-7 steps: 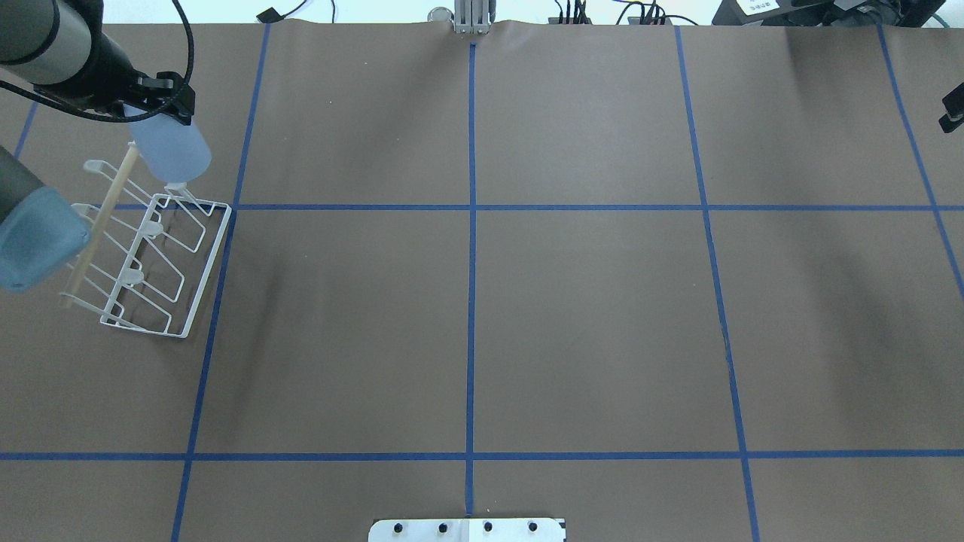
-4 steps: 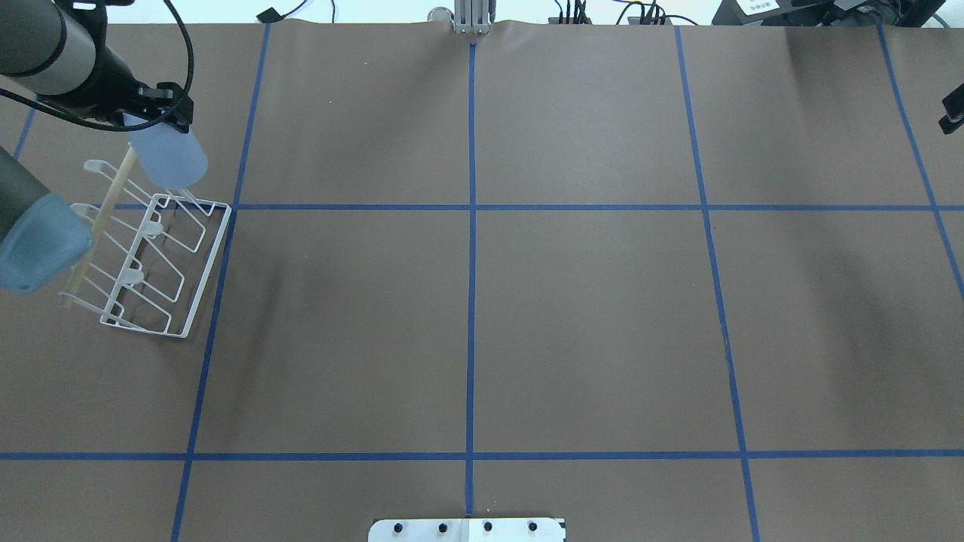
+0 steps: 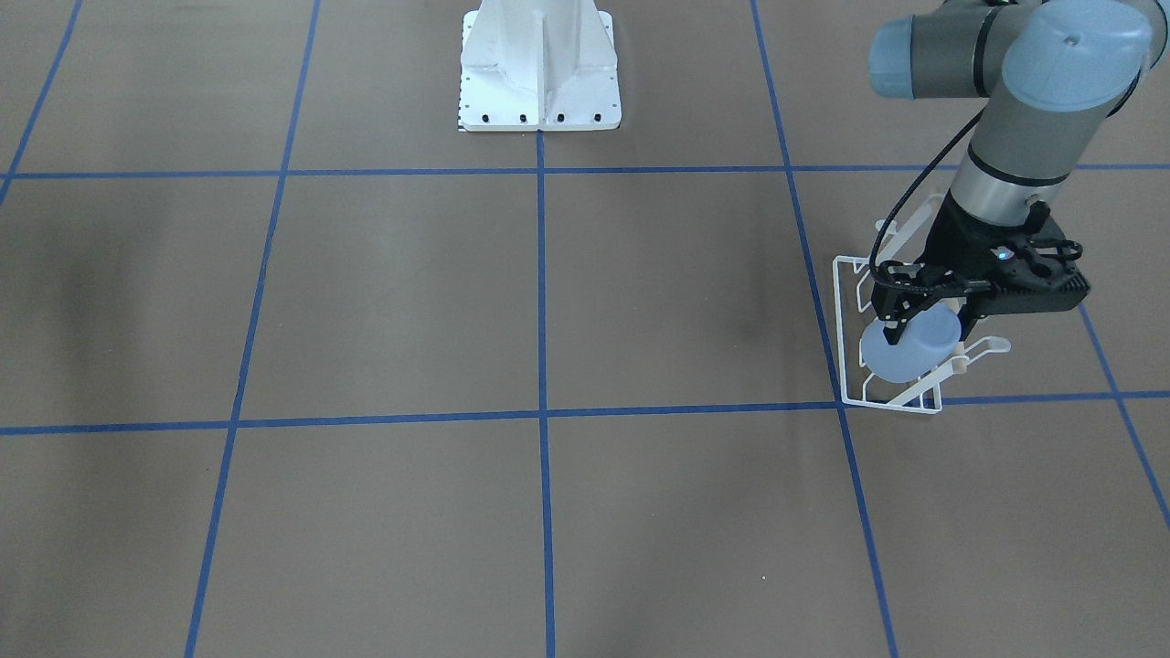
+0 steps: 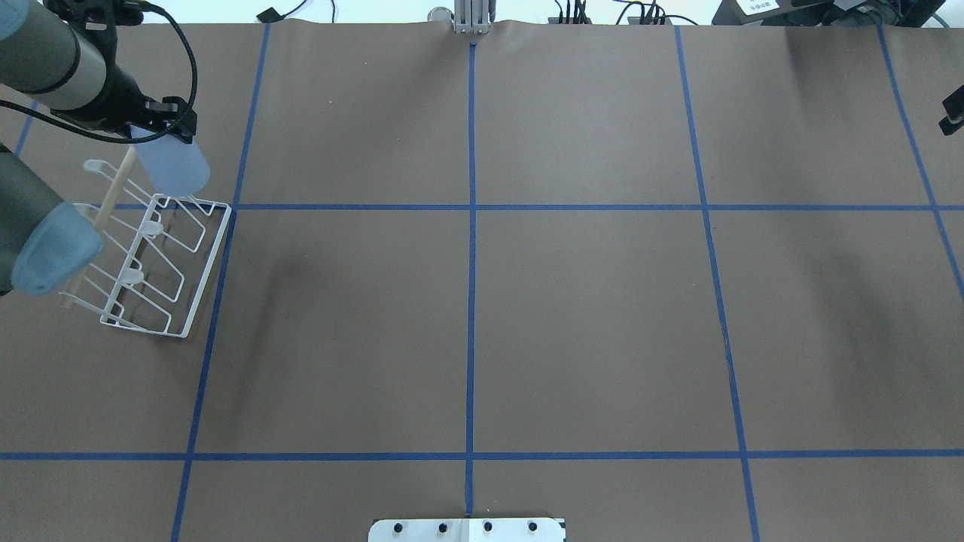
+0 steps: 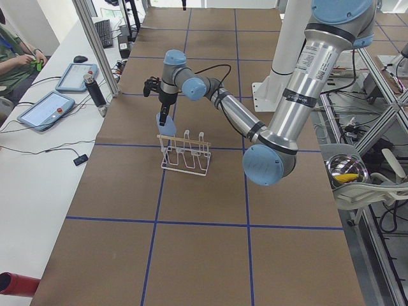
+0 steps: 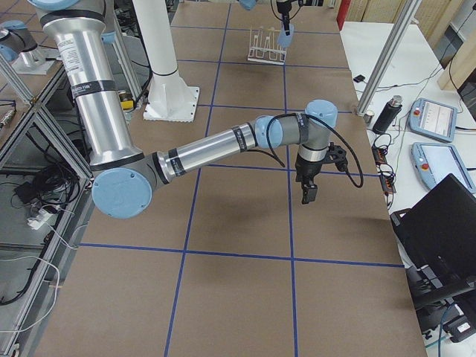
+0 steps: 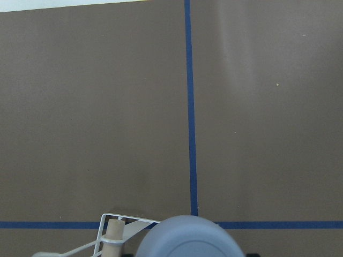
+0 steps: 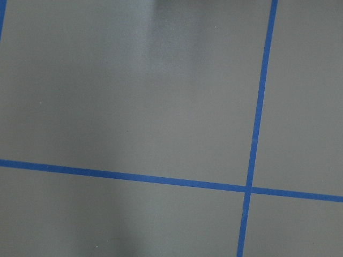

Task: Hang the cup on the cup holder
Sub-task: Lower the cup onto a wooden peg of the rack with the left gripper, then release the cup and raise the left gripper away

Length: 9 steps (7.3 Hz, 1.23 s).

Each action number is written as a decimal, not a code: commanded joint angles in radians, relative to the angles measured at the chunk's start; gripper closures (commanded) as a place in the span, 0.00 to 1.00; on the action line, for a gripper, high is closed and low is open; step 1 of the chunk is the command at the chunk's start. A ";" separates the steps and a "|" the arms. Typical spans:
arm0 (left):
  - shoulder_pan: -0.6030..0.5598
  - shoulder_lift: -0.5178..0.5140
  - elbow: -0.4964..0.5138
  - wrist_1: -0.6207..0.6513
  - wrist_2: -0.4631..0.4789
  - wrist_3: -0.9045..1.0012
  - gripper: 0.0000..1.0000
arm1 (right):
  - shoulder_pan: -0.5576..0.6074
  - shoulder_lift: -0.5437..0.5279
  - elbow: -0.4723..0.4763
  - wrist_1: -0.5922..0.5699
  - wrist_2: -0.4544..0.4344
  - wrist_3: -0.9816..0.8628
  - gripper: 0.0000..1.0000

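The pale blue cup (image 4: 172, 165) is held tilted in my left gripper (image 4: 167, 134), over the far end of the white wire cup holder (image 4: 197, 260). The gripper is shut on the cup's upper part. In the front view the cup (image 3: 908, 349) hangs over the rack's end prongs (image 3: 987, 346); I cannot tell whether a prong is inside it. The left wrist view shows the cup (image 7: 187, 239) beside the wooden dowel's end (image 7: 113, 231). My right gripper (image 6: 306, 195) hangs over bare table far from the rack; I cannot tell whether it is open.
The table is brown paper with a grid of blue tape lines (image 4: 471, 226). The white robot pedestal base (image 3: 539, 82) stands at the robot's side. Tablets and a dark bottle (image 5: 94, 90) lie on the side bench beyond the table's edge.
The left gripper with the cup has moved down toward the rack's far end. The prong tip seen under the cup earlier is now covered.
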 commanded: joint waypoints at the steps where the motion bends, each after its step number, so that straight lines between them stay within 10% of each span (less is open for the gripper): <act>1: 0.012 0.026 0.008 -0.003 -0.004 -0.010 0.03 | 0.000 -0.003 0.000 0.000 0.005 0.002 0.00; 6: -0.017 0.111 -0.018 -0.140 -0.062 0.050 0.02 | 0.035 -0.045 -0.005 -0.002 0.055 0.002 0.00; 9: -0.314 0.146 -0.007 0.042 -0.278 0.416 0.02 | 0.077 -0.131 -0.003 0.009 0.112 0.002 0.00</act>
